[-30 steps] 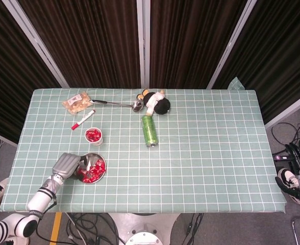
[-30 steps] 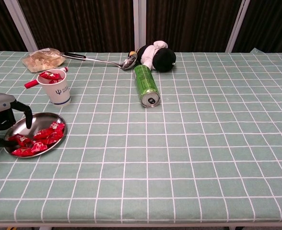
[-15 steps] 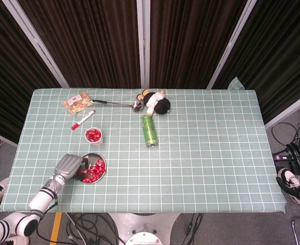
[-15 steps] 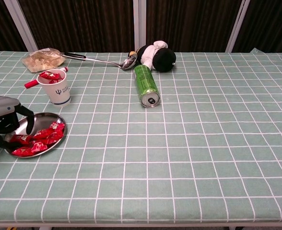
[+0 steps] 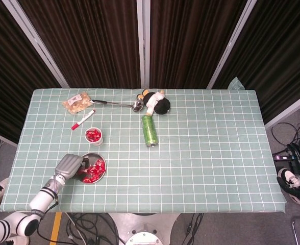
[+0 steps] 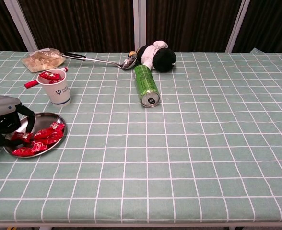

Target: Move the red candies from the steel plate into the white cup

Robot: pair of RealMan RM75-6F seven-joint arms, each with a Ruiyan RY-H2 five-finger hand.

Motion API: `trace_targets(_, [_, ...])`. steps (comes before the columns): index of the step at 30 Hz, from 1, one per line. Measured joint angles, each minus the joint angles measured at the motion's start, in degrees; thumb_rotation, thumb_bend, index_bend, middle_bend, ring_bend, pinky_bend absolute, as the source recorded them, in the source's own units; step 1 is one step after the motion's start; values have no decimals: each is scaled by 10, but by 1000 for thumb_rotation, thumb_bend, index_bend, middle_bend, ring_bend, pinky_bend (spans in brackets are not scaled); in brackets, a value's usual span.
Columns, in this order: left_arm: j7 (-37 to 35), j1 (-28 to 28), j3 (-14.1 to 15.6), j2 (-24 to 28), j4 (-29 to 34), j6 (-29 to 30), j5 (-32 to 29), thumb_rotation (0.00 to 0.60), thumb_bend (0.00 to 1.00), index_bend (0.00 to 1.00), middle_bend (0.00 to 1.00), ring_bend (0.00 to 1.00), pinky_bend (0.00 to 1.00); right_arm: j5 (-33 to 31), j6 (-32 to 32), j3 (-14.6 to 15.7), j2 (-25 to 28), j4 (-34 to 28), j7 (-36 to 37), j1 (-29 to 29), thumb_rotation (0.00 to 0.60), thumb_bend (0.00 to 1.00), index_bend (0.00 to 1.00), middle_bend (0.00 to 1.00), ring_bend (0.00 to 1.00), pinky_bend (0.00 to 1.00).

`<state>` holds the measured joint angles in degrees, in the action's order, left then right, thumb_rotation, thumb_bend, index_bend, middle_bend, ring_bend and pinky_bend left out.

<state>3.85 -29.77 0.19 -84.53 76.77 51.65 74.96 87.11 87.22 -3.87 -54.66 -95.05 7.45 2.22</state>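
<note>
The left hand (image 6: 4, 122) has closed in over the plate's (image 6: 54, 117) left rim, fingers curling onto a candy (image 6: 21, 137); cup (image 6: 57, 88) waits just beyond; whether it grips yet, I cannot tell.

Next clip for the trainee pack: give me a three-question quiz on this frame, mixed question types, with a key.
1. True or false: the white cup already holds red candies.
2. Multiple choice: the left hand is
A. over the steel plate, fingers down among the red candies
B. lifting the green can
C. resting on the snack bag
3. Fill in: the green can lies on its ____, between the cup and the table's middle, in front of the plush toy.

Key: 1 true; 2 A; 3 side.
</note>
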Motion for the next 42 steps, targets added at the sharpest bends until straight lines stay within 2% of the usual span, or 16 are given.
trace_targets(5, [-44, 4, -13, 14, 12, 27, 16, 600, 398, 660, 993, 882, 988, 0, 4, -1, 2, -1, -1, -1, 600, 197, 17, 60, 0, 156])
trace_targets(11, [-84, -5, -59, 43, 29, 54, 20, 600, 396, 650, 993, 882, 988, -1, 6, -2, 5, -5, -3, -2, 600, 199, 17, 60, 0, 156])
trace_targets(15, [-90, -30, -92, 46, 22, 52, 10, 600, 396, 645, 993, 882, 988, 2, 8, -2, 3, -4, -2, -4, 600, 198, 17, 60, 0, 156])
trace_targets(19, [-83, -56, -109, 38, 0, 33, -2, 600, 396, 638, 993, 882, 989, 1, 7, -3, 3, -3, 0, -2, 600, 197, 17, 60, 0, 156])
trace_targets(25, [-49, -88, -119, 17, -39, -14, -38, 600, 395, 618, 991, 880, 988, 0, 8, -1, 1, 1, 4, -5, 600, 199, 17, 60, 0, 156])
trace_targets(30, [-26, -99, -117, 1, -63, -31, -62, 600, 394, 585, 985, 877, 988, -4, 6, -2, 0, 4, 6, -5, 600, 199, 17, 60, 0, 156])
trace_targets(35, [-23, -100, -111, 0, -63, -36, -66, 600, 395, 524, 981, 875, 988, -3, 5, -2, 0, 3, 5, -4, 600, 198, 17, 59, 0, 158])
trace_targets(38, [-27, -100, -109, 2, -61, -40, -68, 600, 397, 455, 979, 874, 988, -3, 4, -2, 0, 3, 5, -4, 600, 198, 17, 59, 0, 159])
trace_targets(42, [-33, -98, -106, 4, -57, -38, -66, 600, 397, 433, 978, 874, 987, -3, 4, -3, 0, 3, 4, -3, 600, 198, 17, 60, 0, 161])
